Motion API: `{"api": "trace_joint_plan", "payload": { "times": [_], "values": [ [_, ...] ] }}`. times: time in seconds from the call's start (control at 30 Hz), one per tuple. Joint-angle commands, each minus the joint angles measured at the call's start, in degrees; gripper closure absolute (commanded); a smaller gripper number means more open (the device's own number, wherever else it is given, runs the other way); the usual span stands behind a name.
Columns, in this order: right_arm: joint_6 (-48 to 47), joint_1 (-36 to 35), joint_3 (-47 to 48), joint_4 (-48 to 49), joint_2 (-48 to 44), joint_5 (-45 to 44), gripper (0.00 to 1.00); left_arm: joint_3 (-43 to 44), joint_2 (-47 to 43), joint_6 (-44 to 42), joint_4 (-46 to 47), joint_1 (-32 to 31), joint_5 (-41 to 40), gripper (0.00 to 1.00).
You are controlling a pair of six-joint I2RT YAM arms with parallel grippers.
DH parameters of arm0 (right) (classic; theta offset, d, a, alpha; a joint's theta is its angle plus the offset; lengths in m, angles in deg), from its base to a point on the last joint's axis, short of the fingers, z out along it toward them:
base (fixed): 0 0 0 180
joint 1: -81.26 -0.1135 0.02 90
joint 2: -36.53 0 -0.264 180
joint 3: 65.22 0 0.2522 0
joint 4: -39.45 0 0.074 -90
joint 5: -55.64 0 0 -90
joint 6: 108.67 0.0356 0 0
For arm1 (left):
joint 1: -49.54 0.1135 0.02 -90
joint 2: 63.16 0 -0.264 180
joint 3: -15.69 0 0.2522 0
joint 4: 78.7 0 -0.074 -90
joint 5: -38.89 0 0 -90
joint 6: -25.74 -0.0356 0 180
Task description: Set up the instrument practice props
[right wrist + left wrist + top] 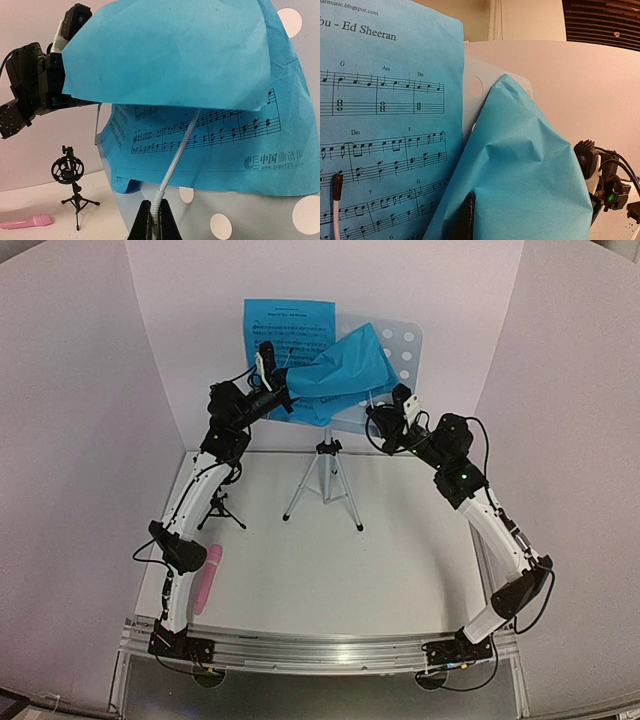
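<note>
The pale-blue perforated music stand [405,345] rests on its silver tripod [325,485] at the back centre. One blue sheet-music page [285,330] lies flat on its left half. A second blue page [345,365] is bent over and sags across the stand. My left gripper [290,395] is shut on that page's lower edge; in the left wrist view the page [530,175] drapes over one black finger [466,220]. My right gripper [152,207] is shut on the stand's thin wire page holder [175,160], below the folded page [200,135]. The pink microphone [207,578] lies on the table. The black mic stand [222,505] is upright and empty.
White walls close in the back and both sides. The mic stand [70,175] and pink microphone [27,221] sit at the table's left, near my left arm. Another wire page holder [336,210] lies over the flat page. The tripod legs spread at mid-table.
</note>
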Motion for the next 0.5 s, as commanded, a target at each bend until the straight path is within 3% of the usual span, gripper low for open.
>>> {"api": "trace_joint_plan", "payload": {
  "times": [0.0,0.3,0.47],
  "values": [
    [0.7,0.2,1.8,-2.1,0.4,2.0,1.0,0.2,-2.1,-1.9,1.4,-0.5,-0.6,1.0],
    [1.5,0.2,1.2,-2.1,-0.2,1.5,1.0,-0.6,-2.5,-2.2,1.2,-1.1,0.1,1.0],
    [4.3,0.2,1.1,-2.1,-1.0,0.8,0.87,-1.0,-3.2,-4.5,2.7,-1.0,0.4,1.0]
  ]
}}
